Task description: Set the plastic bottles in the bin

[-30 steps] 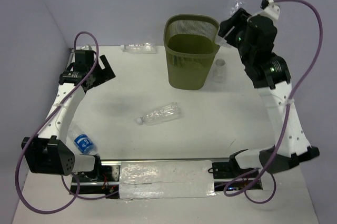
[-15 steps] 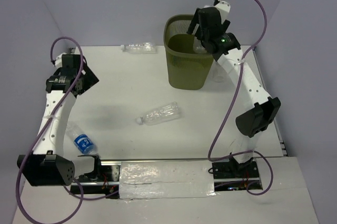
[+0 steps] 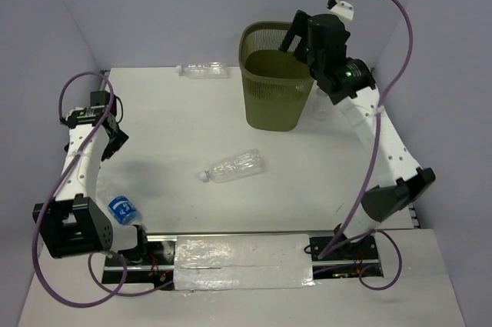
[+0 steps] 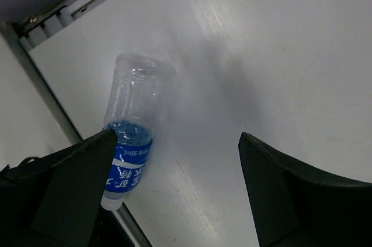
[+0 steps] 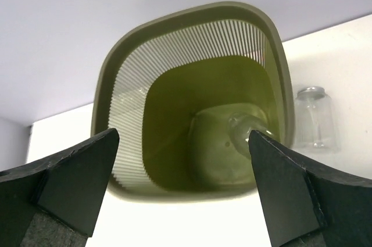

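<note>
Right gripper [image 3: 301,41], wide and empty, over olive-green mesh bin [image 3: 246,50]; clear crinkly bottle [image 3: 234,165] mid-table. Left wrist: left gripper [image 4: 177,139], wide, above blue-labelled plastic bottle [image 4: 132,125], likely the next grasp, needing descent. Right wrist: see-through bottle [image 5: 244,133] lies inside bin.

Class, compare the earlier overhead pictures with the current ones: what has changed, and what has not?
The right tool swung left from beside the bin to above it and let go of its bottle, now lying inside. The left tool pulled back toward the blue-label bottle. The bin, middle bottle, far bottle and jar stayed put.
</note>
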Robot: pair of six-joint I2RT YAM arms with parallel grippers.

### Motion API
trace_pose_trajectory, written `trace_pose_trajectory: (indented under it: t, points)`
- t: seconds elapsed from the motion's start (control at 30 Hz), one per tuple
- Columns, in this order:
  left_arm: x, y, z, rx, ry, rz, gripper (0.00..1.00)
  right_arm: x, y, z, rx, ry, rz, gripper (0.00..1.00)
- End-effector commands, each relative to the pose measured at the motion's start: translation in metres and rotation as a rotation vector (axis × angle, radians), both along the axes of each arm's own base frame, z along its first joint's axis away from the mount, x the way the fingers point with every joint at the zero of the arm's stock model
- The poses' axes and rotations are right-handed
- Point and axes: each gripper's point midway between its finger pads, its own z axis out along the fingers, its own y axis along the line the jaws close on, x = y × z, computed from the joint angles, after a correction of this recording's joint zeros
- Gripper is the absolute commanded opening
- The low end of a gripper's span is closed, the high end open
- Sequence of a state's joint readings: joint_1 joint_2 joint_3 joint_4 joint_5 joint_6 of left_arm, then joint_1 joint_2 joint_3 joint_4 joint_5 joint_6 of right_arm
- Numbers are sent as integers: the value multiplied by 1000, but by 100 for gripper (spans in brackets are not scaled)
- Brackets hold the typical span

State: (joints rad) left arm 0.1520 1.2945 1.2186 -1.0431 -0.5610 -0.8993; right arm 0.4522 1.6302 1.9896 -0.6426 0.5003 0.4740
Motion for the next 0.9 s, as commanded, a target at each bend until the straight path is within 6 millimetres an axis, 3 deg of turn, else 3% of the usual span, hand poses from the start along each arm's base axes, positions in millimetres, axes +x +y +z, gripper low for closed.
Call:
trace_pose_trajectory:
  t: [0.0,0.17,0.4,0.87]
  points:
    - [-33,15,-22,32,143,152,99,-35,-2,24,40,-59,62,100]
    - [-49,20,-44,-10,155,218,100,-51,-5,13,32,-26,87,100]
    - [-58,22,-92,-113,168,213,100,-58,-6,5,20,1,105,100]
    - [-66,26,-144,-284,199,296,99,-62,-6,-19,3,65,109,100]
